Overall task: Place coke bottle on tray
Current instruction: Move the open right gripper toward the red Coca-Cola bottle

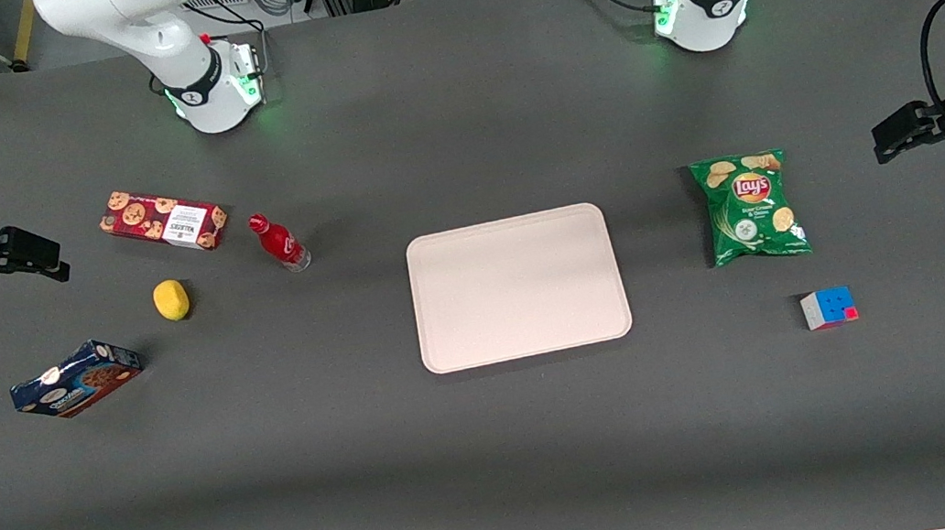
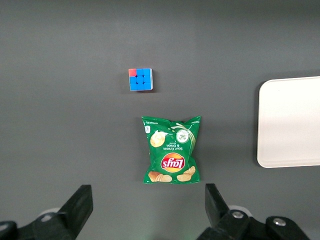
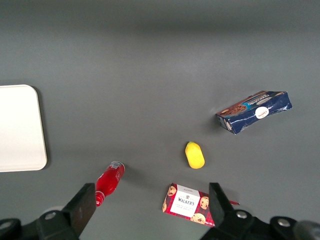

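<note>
Fingers (image 3: 86, 206) of right gripper (image 3: 152, 207) spread, empty; small red coke bottle (image 1: 279, 242) on its side on counter (image 1: 498, 446), between gripper and pale beige tray (image 1: 518, 286), well apart.

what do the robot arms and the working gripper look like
The arms are glossy white with black joint bands, and green lights glow at their bases. The gripper, at the working arm's end of the table, is matte black and blocky with two flat fingers, on a silver wrist trailing a black cable.
</note>
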`<state>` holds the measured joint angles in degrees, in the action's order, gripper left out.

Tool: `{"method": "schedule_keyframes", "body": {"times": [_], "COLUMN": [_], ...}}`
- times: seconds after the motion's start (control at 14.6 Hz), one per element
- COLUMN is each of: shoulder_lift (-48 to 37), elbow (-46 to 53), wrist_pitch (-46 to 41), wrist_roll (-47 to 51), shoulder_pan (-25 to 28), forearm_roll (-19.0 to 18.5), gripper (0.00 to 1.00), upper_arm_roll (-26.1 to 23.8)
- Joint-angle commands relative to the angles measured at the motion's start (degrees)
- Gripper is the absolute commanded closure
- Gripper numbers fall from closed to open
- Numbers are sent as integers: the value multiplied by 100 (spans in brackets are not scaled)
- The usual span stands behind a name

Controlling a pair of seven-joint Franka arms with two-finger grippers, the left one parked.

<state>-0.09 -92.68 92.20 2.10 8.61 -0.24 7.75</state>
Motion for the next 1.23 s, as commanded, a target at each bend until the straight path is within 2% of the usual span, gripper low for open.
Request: {"method": "schedule_keyframes", "body": {"times": [0.0, 0.34, 0.55, 0.68, 1.16], "shoulder_lift": [158, 185, -8, -254, -1642], "elbow": [216, 163, -336, -880, -3569], "wrist_pitch": [-79, -140, -106, 156, 1940], "wrist_roll": [-114, -35, 315, 518, 1266], "shoulder_pan": [45, 62, 71, 71, 71], "forearm_roll": [-37, -37, -2, 321, 332], "gripper": [0, 0, 0, 0, 0], "upper_arm_roll": [7, -54, -405, -502, -1460]}}
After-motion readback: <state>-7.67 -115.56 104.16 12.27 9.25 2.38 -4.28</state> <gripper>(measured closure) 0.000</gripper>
